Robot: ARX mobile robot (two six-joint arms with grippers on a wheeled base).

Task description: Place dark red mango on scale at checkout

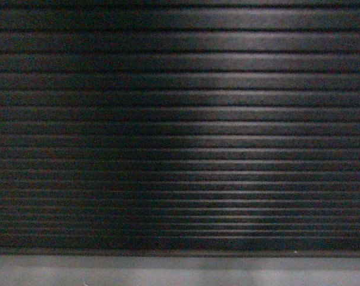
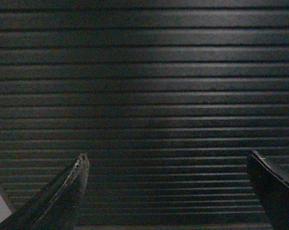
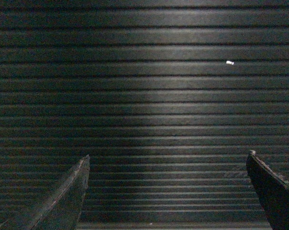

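Parked close against the checkout (image 1: 180,131), ribbed slats filling every view, with a pale strip of floor (image 1: 180,271) along the bottom of the head frame. At lower left and lower right of the left wrist frame, left gripper (image 2: 166,189) spread wide on nothing. Likewise in the right wrist frame, right gripper (image 3: 166,189) parted and empty, with a tiny white speck (image 3: 230,62) at upper right on the slats. Neither dark red mango nor scale visible anywhere; probably up on the counter top, above all three views, so likely waiting on a lift or a reposition
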